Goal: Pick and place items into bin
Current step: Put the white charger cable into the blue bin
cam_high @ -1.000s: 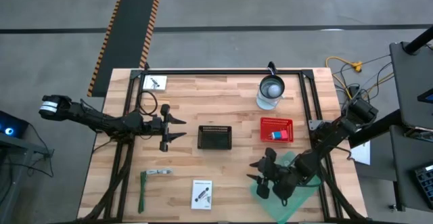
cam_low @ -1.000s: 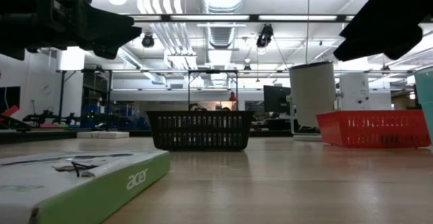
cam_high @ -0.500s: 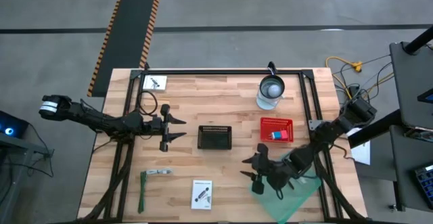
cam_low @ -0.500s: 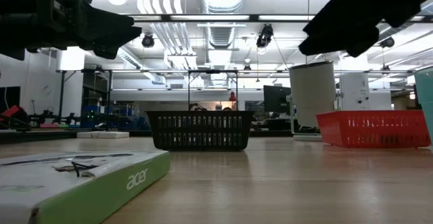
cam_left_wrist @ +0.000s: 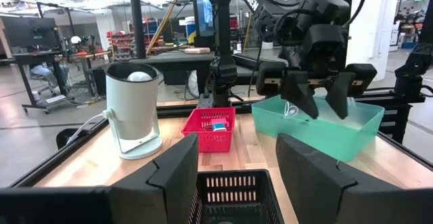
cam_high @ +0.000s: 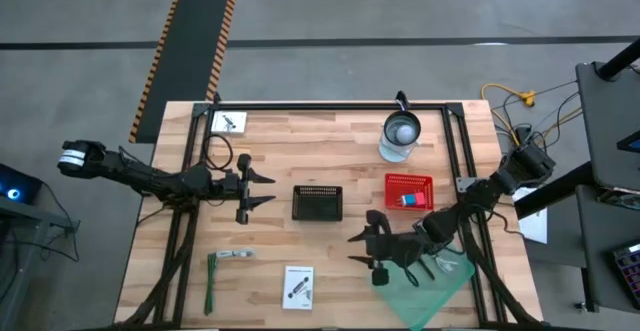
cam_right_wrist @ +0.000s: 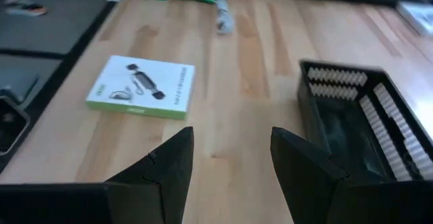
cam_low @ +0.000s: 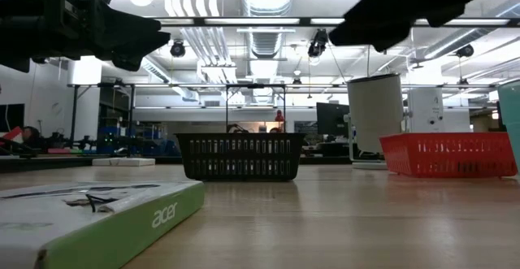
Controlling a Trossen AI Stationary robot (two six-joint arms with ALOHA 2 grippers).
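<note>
Scene was evenly lit from overhead strip lights (cam_low: pixel 268 21); glare was blown out up top, right wrist view was blurred, shadows stayed soft.

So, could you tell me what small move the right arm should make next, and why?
Probably carry the right gripper on toward the white-and-green Acer box and start lowering over it. Its jaws stand open and empty above bare wood, the right wrist view has the box ahead of them, and the box lies outside the teal bin. The left gripper waits beside the black basket.
</note>
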